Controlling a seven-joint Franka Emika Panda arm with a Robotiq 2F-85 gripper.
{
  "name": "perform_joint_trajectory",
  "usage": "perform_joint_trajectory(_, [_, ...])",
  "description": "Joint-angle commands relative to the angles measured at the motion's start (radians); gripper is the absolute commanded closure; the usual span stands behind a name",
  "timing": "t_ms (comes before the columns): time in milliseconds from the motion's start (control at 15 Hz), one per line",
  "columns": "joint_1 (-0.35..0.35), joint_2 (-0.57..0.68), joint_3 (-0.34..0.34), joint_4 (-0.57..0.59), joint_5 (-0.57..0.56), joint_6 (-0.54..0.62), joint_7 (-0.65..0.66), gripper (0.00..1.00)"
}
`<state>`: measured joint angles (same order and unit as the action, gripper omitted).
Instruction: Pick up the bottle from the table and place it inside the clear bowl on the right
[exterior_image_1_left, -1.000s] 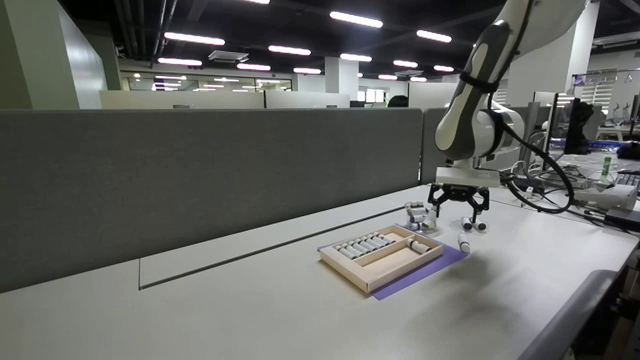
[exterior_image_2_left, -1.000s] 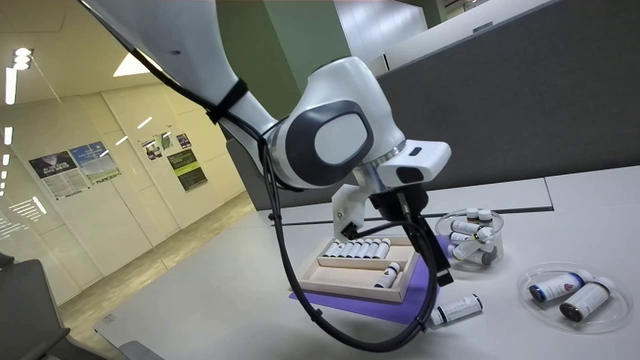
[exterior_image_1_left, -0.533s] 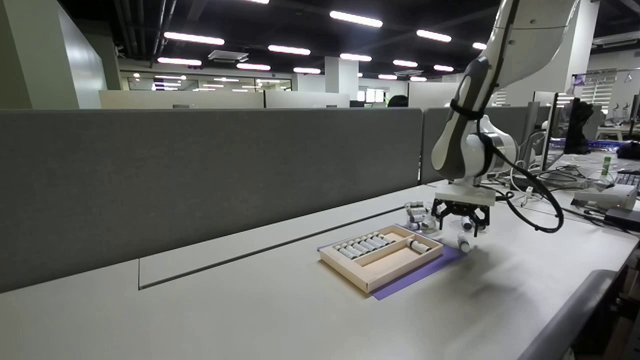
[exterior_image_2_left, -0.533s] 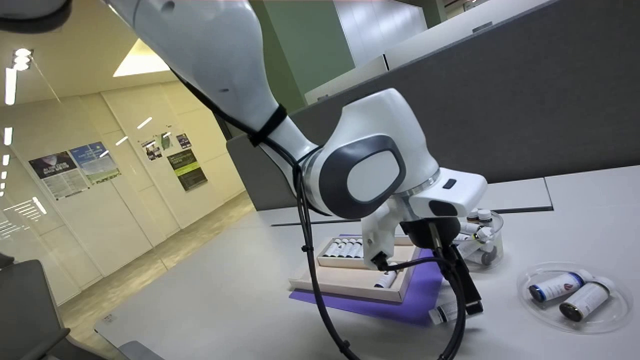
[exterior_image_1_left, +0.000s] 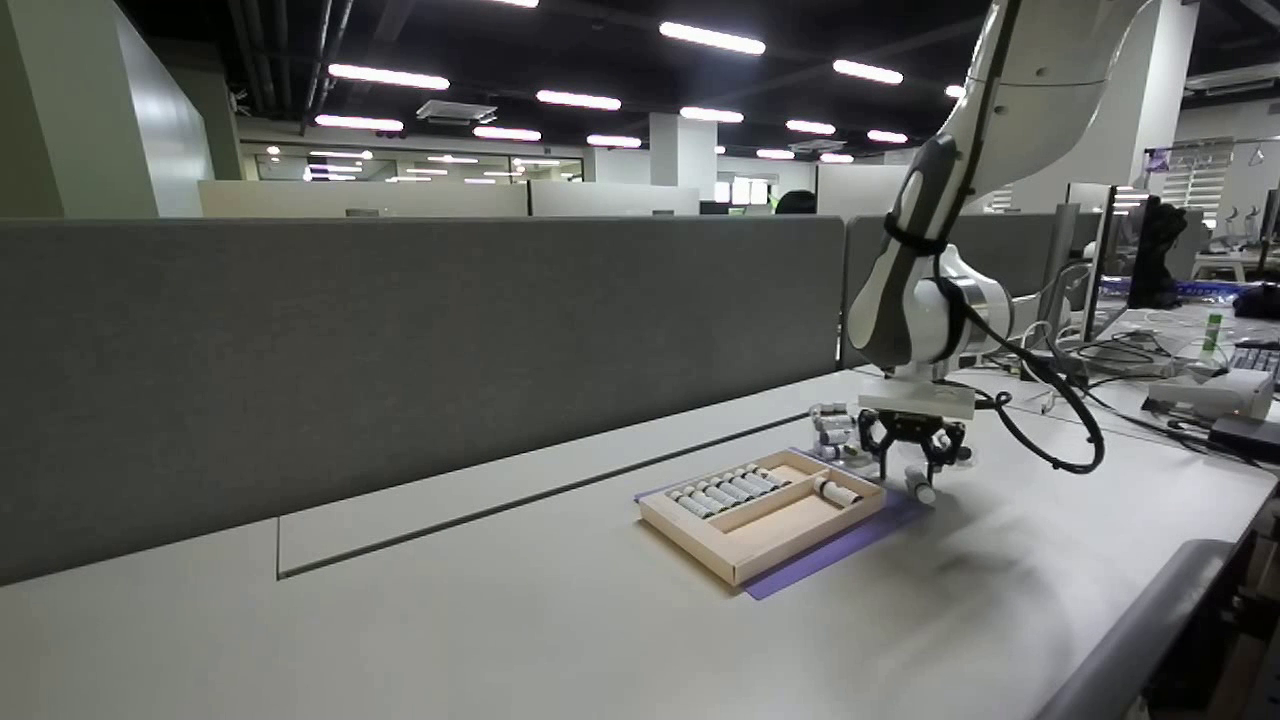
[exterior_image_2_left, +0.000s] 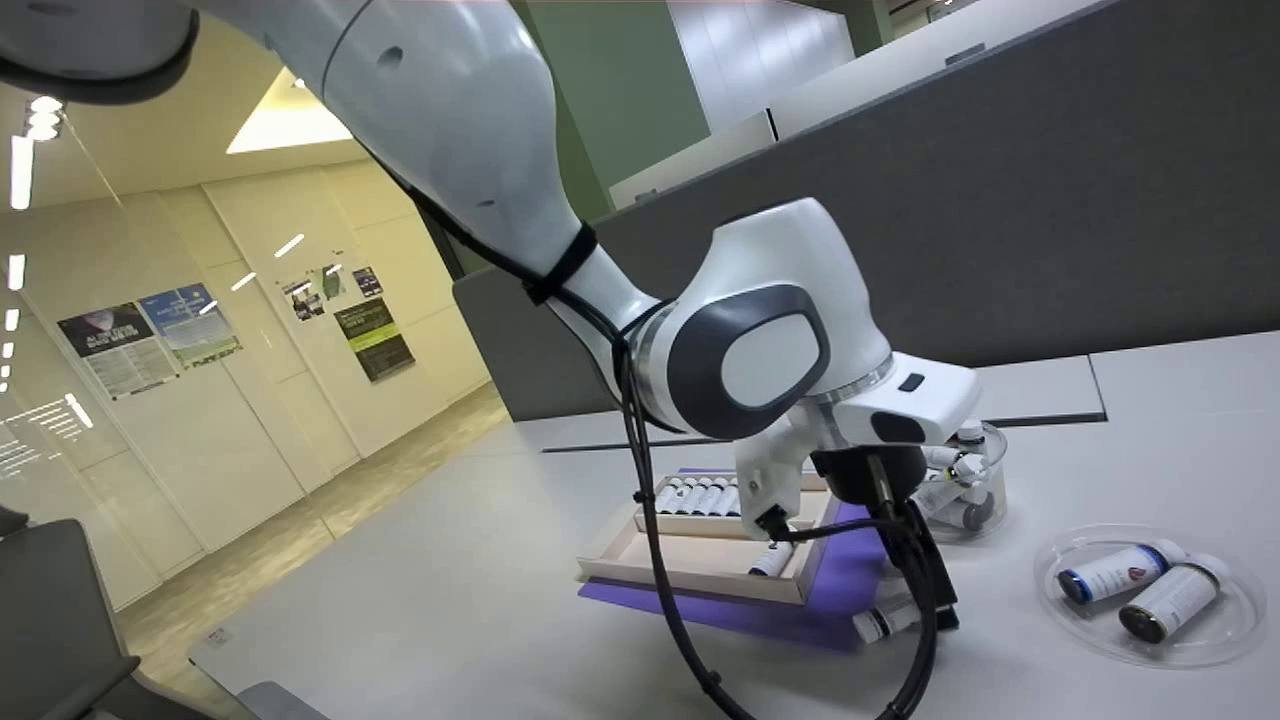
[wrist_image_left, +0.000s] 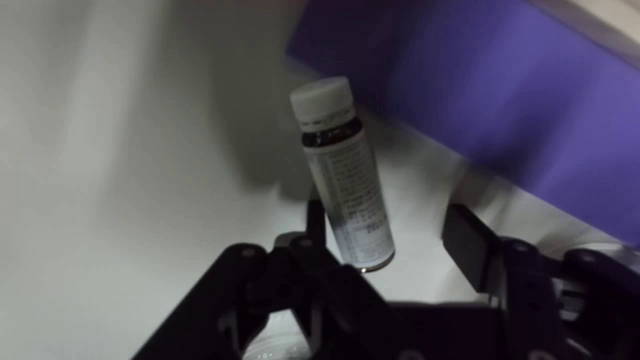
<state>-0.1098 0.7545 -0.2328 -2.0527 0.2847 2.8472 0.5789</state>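
Note:
The bottle (wrist_image_left: 352, 200), white-capped with a white printed label, lies on the table beside the purple sheet. My gripper (wrist_image_left: 387, 222) is down around its base end, jaws part-way apart. In the wrist view the left finger stands right against the bottle's side or very near it; contact cannot be told. A clear gap separates the bottle from the right finger. An exterior view shows the bottle (exterior_image_2_left: 885, 618) partly hidden by my gripper (exterior_image_2_left: 945, 615). The shallow clear bowl (exterior_image_2_left: 1225, 630) on the right holds two bottles.
A taller clear container (exterior_image_2_left: 1000, 475) with several bottles stands behind the gripper. A wooden tray (exterior_image_1_left: 690, 545) with a row of bottles and one separate bottle rests on the purple sheet (exterior_image_1_left: 840, 548). A grey partition (exterior_image_1_left: 420, 360) runs along the table's back.
My arm has come down and over to the bottle, towards the tray side. The jaws have drawn closer together. The bottle has shifted slightly towards the purple sheet.

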Motion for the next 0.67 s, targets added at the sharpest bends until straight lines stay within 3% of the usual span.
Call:
perform_joint_trajectory(0, [-0.006,0.015,-0.008,0.06,0.013,-0.106,-0.001,0.71])
perform_joint_trajectory(267, [-0.003,0.01,-0.018,0.085,0.004,-0.182,0.008,0.98])
perform_joint_trajectory(600, [-0.001,-0.036,-0.031,0.071,-0.004,-0.22,0.003,0.94])
